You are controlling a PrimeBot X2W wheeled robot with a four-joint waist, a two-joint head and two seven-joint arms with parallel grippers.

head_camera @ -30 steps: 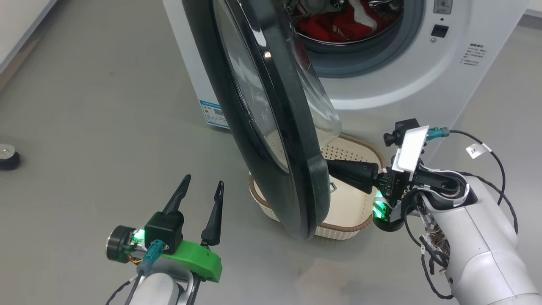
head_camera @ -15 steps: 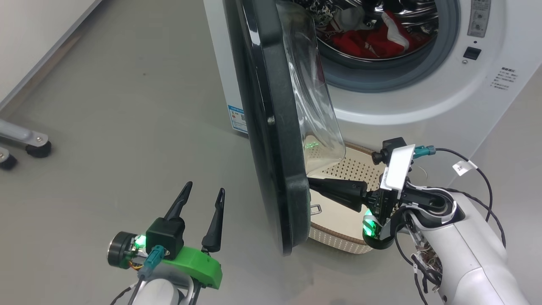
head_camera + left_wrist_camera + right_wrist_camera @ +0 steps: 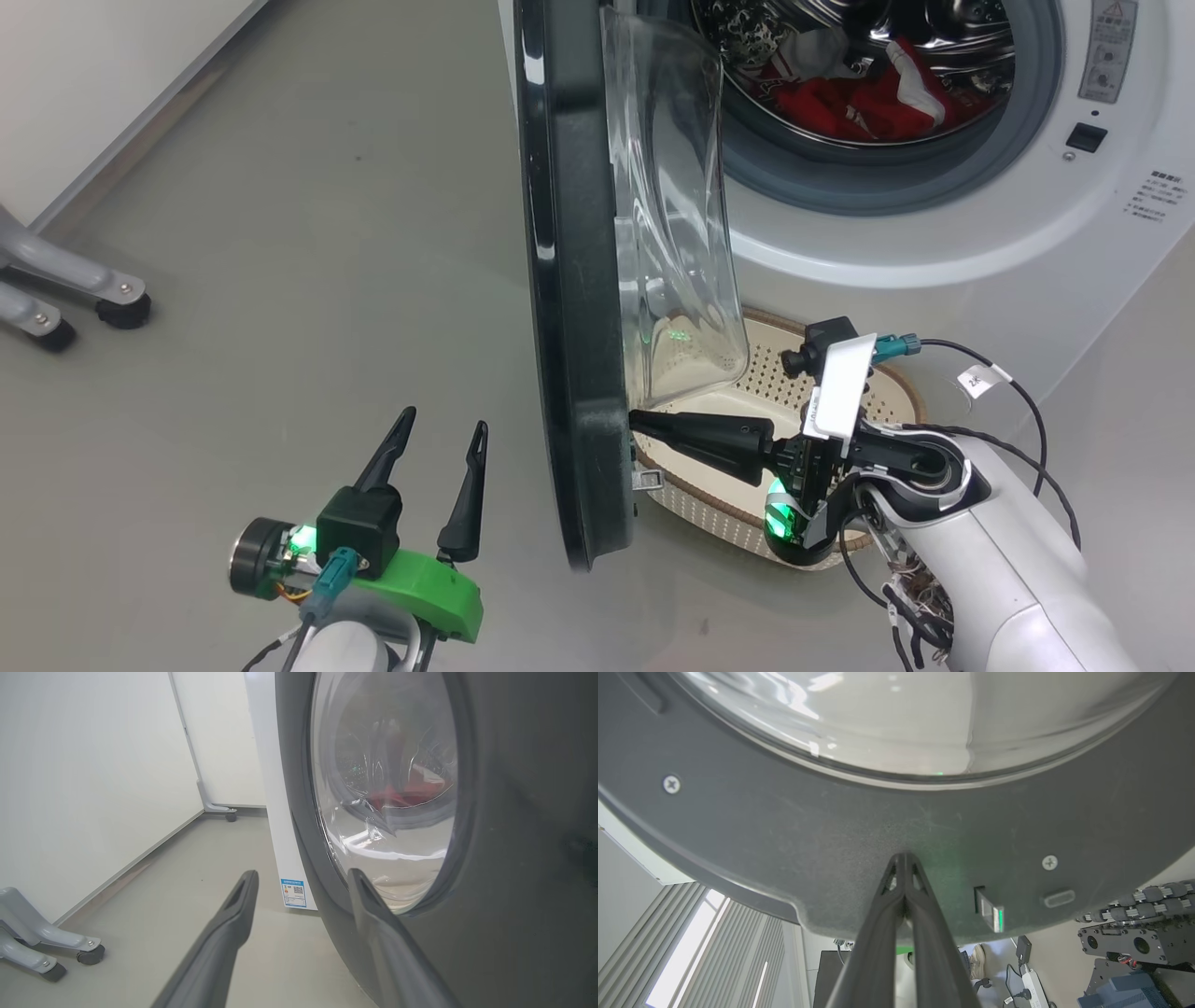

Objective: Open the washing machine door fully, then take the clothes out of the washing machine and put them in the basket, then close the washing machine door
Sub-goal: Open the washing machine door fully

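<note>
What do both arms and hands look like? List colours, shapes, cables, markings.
Left hand: two long dark tapered fingers on a black block, green bracket, teal plug, green light, white forearm. Right hand: same dark fingers, white plate with a small black camera, teal plug, black cable with a white tag, green light, glossy white forearm with loose black wires.

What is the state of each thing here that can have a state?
washing machine door: partly open, not fully.
clothes: inside the washing machine.
basket: on floor, visible part empty.
left gripper: open, holding nothing.
right gripper: shut, tips against the door's inner rim.
</note>
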